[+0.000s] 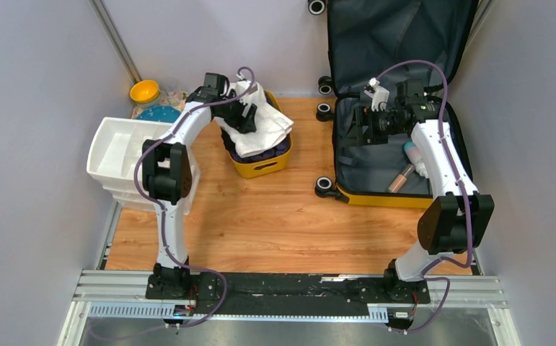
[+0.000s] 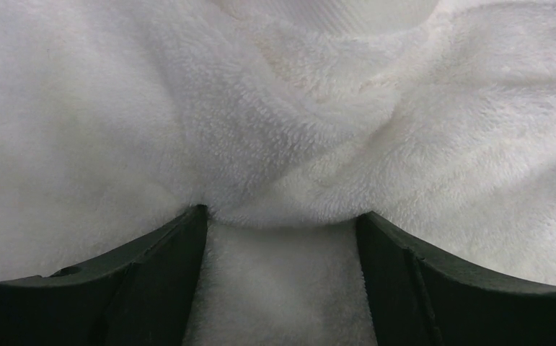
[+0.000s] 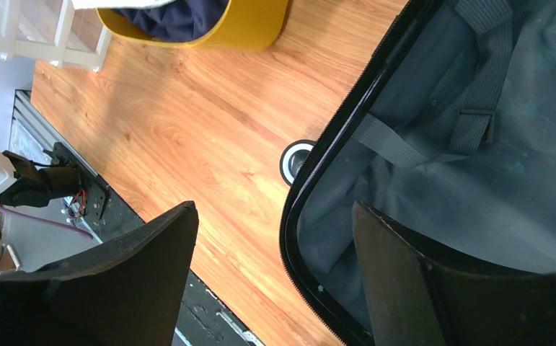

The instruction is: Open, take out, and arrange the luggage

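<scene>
both jaws wide, left gripper (image 2: 280, 225) perhaps touching towel (image 2: 282, 108); right gripper (image 3: 273, 210) over luggage (image 3: 477, 180); wood table (image 1: 260, 216), grey walls (image 1: 29, 72)

We see the luggage (image 1: 376, 197) has a bright yellow shell, dark grey lining, black zipper trim and black wheels. The towel (image 1: 260, 119) is plain fluffy white, the tub (image 1: 264, 168) yellow, the cloth (image 3: 181, 18) navy. The organiser (image 1: 120, 155) is white, the bowl (image 1: 145, 91) orange-yellow, and the surface (image 1: 260, 223) is warm orange-brown wood grain.
</scene>
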